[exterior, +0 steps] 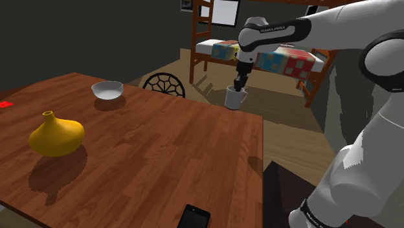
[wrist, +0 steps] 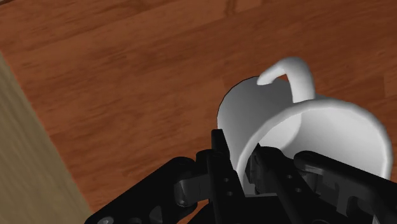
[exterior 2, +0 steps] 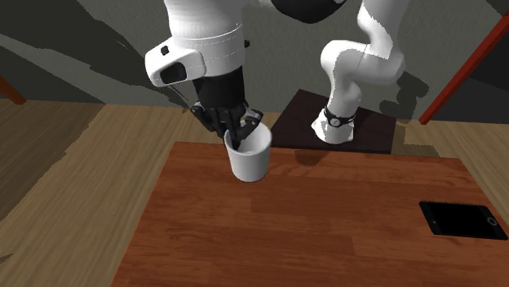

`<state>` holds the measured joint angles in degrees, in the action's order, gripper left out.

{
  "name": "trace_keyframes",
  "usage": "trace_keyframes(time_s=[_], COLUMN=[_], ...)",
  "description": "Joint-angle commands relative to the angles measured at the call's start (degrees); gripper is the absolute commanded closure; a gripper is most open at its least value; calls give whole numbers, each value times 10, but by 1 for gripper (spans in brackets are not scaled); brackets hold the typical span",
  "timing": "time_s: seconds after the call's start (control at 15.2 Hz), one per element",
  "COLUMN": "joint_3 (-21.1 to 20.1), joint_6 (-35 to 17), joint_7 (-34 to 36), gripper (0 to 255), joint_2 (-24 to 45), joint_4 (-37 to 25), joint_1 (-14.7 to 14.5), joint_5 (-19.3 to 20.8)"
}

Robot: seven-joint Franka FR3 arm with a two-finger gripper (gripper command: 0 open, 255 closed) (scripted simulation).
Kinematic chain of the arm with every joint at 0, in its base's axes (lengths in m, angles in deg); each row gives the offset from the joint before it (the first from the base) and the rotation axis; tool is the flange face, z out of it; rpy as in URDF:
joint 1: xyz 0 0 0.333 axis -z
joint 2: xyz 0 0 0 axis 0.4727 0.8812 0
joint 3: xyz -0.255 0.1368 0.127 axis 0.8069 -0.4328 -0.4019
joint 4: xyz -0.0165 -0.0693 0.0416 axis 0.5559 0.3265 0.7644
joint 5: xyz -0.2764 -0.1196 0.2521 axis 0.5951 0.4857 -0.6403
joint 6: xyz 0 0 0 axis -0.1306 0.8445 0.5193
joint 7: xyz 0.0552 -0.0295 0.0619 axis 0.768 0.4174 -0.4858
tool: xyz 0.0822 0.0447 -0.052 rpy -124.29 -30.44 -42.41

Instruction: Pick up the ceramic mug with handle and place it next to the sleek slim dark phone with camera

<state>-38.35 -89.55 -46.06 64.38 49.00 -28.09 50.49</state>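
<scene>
A white mug (exterior: 235, 98) (exterior 2: 250, 156) (wrist: 305, 127) with a loop handle is at the far corner of the wooden table (exterior: 162, 152) (exterior 2: 310, 240). My black gripper (exterior: 238, 87) (exterior 2: 243, 134) (wrist: 245, 167) comes down on it from above and is shut on its rim, one finger inside the cup and one outside. The handle points away from the fingers. Whether the mug rests on the wood or hangs just above it I cannot tell. The dark slim phone (exterior: 194, 217) (exterior 2: 462, 220) lies flat near the table's opposite end, close to the edge.
A yellow gourd-shaped vase (exterior: 56, 136) and a white bowl (exterior: 107, 89) stand on the table toward the shoulder view's left. A round-backed chair (exterior: 163, 84) sits behind the table's far edge, a bunk bed (exterior: 272, 57) beyond. A small red thing (exterior: 5, 103) lies at the left edge.
</scene>
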Motion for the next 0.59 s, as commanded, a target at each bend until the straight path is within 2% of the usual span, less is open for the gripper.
trace_keyframes(time_s=[0.0, 0.53], joint_3=[-13, -79], joint_6=[-5, -19], joint_7=[28, 142], gripper=[255, 255], joint_2=[-31, -101], joint_4=[34, 111], joint_1=[-12, -57], joint_5=[8, 12])
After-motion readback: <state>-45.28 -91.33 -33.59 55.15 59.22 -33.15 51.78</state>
